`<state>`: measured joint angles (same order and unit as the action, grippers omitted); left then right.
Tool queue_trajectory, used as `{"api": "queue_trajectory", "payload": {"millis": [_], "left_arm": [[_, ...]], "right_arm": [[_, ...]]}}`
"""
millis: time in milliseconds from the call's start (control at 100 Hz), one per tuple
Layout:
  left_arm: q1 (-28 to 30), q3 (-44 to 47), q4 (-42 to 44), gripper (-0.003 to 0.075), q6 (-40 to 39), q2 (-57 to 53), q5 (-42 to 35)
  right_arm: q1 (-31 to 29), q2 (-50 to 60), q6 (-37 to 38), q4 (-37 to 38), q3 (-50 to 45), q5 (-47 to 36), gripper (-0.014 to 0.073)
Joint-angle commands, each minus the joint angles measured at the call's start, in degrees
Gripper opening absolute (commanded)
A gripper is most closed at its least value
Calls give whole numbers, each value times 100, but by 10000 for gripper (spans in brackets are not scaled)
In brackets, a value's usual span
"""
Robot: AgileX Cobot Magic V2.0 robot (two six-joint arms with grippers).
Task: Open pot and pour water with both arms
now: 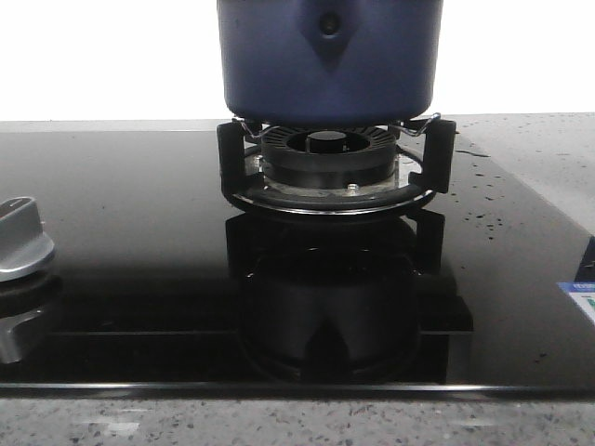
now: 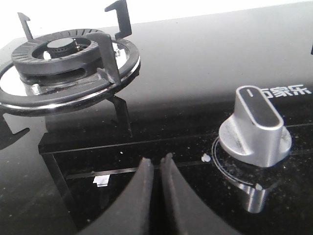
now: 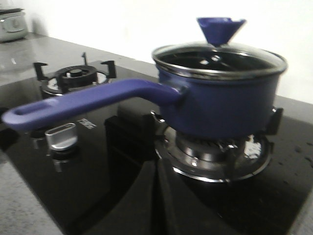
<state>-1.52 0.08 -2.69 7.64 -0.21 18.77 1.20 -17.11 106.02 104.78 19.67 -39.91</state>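
Closest to the lens, the left gripper [image 2: 156,164] hovers clenched and empty near a silver knob [image 2: 255,128] on the black hob [image 1: 139,232]. Likewise clenched and empty, the right gripper [image 3: 157,169] hangs beside the pot [image 3: 222,95], which sits lidded on its burner [image 1: 327,158], handle [image 3: 83,104] free.

Front view: pot [image 1: 330,60] top cut off, lid unseen, handle partly seen. Knob [image 1: 20,239] half cropped. Right wrist view blurry.
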Motion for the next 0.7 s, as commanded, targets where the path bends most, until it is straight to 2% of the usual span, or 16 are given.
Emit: {"api": "queue_trajectory", "payload": {"millis": [0, 80, 150, 200, 220, 250, 270, 320, 390, 410, 460, 560, 610, 690], "left_arm": [[11, 261, -21, -20, -51, -170, -206], [11, 261, -21, -20, -51, -170, -206], [11, 261, -21, -20, -51, -170, -206], [11, 261, -21, -20, -51, -170, -206], [11, 261, -21, -20, -51, -170, -206], [11, 261, -21, -20, -51, -170, -206], [11, 261, -21, -20, -51, -170, -206], [11, 261, -21, -20, -51, -170, -206], [11, 261, -21, -20, -51, -170, -206], [11, 261, -21, -20, -51, -170, -206], [11, 261, -21, -20, -51, -170, -206], [11, 261, -21, -20, -51, -170, -206], [11, 261, -21, -20, -51, -170, -206], [11, 261, -21, -20, -51, -170, -206]], "right_arm": [[3, -45, -4, 265, 32, 454, -64], [3, -45, -113, 66, -82, 817, -64], [3, -45, -1020, -731, -235, 1393, -64], [3, -45, -2571, -1762, -365, 1865, -64], [3, -45, -3020, -2318, -418, 2059, -64], [3, -45, -4160, -3290, -486, 2377, -64], [3, -45, -4820, -3686, -533, 2496, -64], [3, -41, -6221, -5214, -631, 2984, -64], [3, 41, -7717, -6891, -740, 3820, -64], [3, 85, -8055, -7162, -757, 3991, -64], [3, 215, -8596, -8002, -804, 4797, -64], [3, 582, -8788, -8357, -913, 5933, -64], [-8, 813, -8788, -8357, -1045, 6125, -64], [-88, 1229, -8788, -8357, -1420, 5965, -64]]}}
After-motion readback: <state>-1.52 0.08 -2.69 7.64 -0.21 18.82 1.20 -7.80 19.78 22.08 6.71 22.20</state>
